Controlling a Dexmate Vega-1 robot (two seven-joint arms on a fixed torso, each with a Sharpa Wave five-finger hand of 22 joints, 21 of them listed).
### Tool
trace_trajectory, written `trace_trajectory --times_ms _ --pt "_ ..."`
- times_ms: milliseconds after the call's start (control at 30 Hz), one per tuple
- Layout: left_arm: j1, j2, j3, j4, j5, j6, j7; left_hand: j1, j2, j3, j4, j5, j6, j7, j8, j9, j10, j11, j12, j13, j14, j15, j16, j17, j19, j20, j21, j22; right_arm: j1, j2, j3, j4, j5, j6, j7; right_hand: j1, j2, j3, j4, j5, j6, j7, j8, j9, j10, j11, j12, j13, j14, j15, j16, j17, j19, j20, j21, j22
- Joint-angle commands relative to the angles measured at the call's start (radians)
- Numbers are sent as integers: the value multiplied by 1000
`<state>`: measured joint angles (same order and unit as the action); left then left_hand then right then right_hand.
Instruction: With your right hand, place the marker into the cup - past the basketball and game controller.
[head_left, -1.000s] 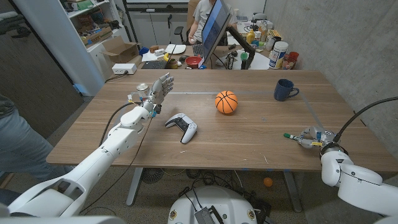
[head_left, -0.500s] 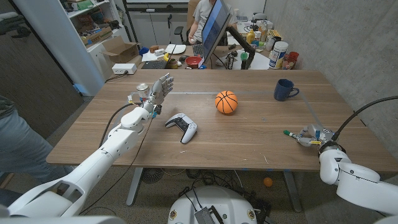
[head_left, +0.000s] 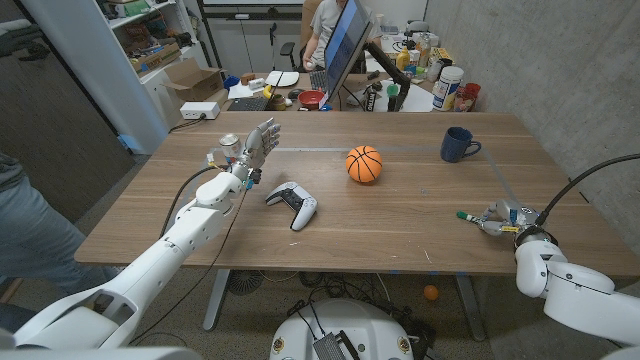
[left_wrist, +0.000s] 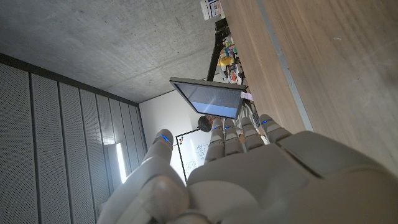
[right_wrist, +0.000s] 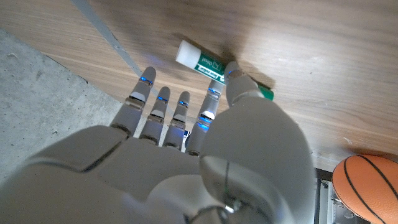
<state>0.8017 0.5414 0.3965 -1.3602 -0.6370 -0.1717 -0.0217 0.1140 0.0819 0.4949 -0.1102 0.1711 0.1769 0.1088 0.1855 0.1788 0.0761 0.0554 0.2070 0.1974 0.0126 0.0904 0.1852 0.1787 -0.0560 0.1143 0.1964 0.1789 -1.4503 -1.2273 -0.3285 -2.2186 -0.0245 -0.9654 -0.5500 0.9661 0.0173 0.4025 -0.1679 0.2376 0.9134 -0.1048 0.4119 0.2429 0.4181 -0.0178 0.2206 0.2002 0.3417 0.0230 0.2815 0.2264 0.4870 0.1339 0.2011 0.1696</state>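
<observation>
right hand (head_left: 497, 219) edged slightly toward table centre — marker (head_left: 467, 216) carried along

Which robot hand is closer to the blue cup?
Right. The right hand sits at the table's near right edge, directly in front of the blue cup. The left hand is raised over the left side of the table, left of the basketball.

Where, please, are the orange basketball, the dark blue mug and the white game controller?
Orange basketball (head_left: 364, 164), head view, centre of the ball.
Dark blue mug (head_left: 457, 145), head view, outer wall.
White game controller (head_left: 291, 201), head view, middle of its body.
</observation>
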Motion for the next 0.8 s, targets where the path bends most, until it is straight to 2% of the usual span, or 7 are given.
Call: trace_trajectory --times_ms 33,167,233,800 --pt "-17 -11 10 17 4 -2 -10 2 -1 9 0 5 5 2 3 2 1 -9 5 2 -5 4 2 4 -1 10 3 4 -11 -14 21 -11 -9 -9 -26 18 10 -3 3 0 133 -40 49 4 10 -2 -3 -1 5 0 4 6 4 -1 1 4" --pt "-21 -13 12 20 6 -1 -10 2 -1 9 0 5 5 1 3 2 1 -6 4 2 -5 5 2 4 -2 11 3 4 -5 -16 20 -14 -24 -9 -35 20 10 -5 4 -1 134 -41 51 4 10 -1 -3 0 5 1 5 7 4 -1 1 4" --pt "-24 -14 13 22 7 -1 -12 2 -1 9 0 5 5 1 3 2 0 -6 4 2 -4 5 2 4 -2 11 3 4 0 -17 19 -15 -31 -9 -39 21 10 -7 5 -2 133 -41 51 3 11 8 -4 0 5 1 5 8 4 -1 1 4" --pt "-39 -23 21 34 17 -9 -16 2 -1 9 0 5 6 1 3 2 2 -6 5 2 -5 5 3 4 -2 9 3 4 35 -55 30 -16 -104 3 -42 29 14 -16 9 -4 134 -41 55 2 17 11 -6 0 10 -4 10 12 6 -6 1 5"
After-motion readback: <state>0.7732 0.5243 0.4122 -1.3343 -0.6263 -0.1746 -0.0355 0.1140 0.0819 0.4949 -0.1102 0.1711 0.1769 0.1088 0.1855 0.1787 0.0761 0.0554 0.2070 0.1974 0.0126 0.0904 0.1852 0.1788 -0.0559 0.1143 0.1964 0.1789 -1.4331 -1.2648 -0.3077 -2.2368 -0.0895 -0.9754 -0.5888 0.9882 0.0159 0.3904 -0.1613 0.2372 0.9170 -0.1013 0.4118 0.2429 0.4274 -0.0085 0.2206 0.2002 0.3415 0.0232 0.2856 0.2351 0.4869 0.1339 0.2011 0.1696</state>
